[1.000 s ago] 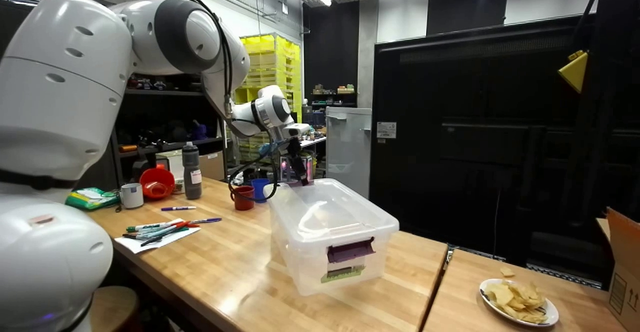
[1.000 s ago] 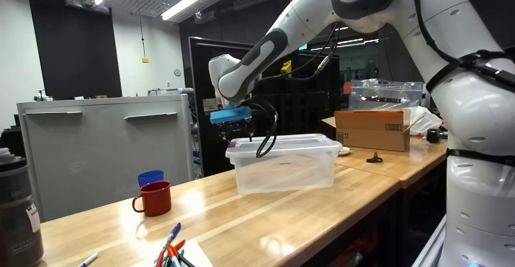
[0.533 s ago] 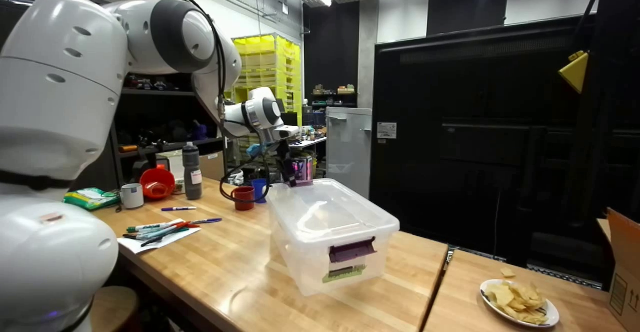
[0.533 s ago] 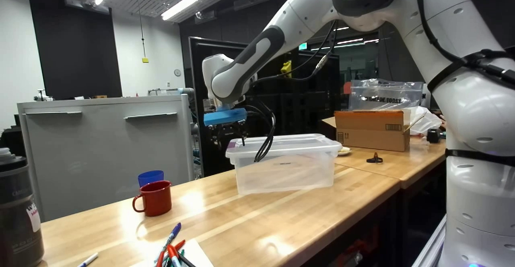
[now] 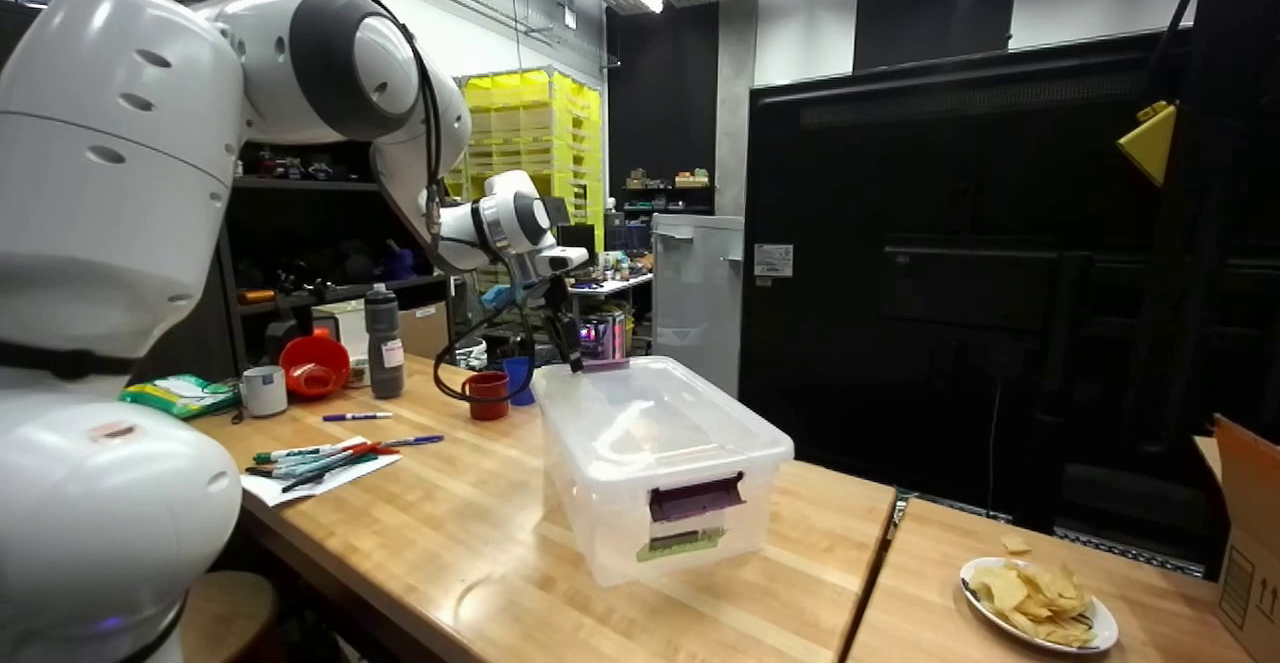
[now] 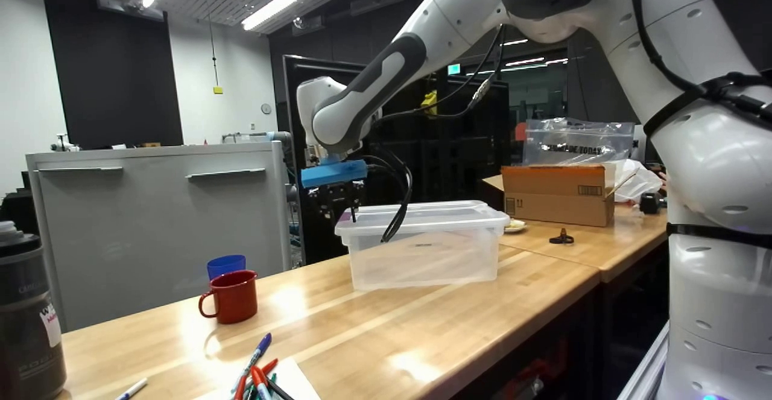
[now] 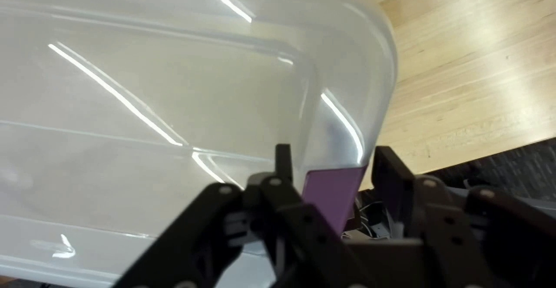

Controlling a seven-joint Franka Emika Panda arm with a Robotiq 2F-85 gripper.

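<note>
A clear plastic box (image 5: 660,533) with a translucent lid (image 7: 208,97) stands on the wooden table in both exterior views. My gripper (image 6: 341,216) is at one end of it, pointing down at the lid's rim. In the wrist view a purple latch (image 7: 332,188) lies between the jaws of the gripper (image 7: 333,151). One finger (image 7: 283,162) is over the lid; the opposite finger (image 7: 393,179) hangs outside the rim. A gap shows on either side of the latch, so the jaws stand part-way open. Whether a fingertip touches the lid is hard to tell.
Close by the gripper end stand a red mug (image 6: 234,297) and a blue cup (image 6: 226,265). Several markers (image 5: 325,460) lie on paper, with a bottle (image 5: 384,343) behind. Farther off are a plate of chips (image 5: 1040,603) and a cardboard box (image 6: 558,198).
The gripper has moved left in both exterior views and come down to the lid's end. Its jaws have partly closed. During the last half second the box has shifted slightly the same way.
</note>
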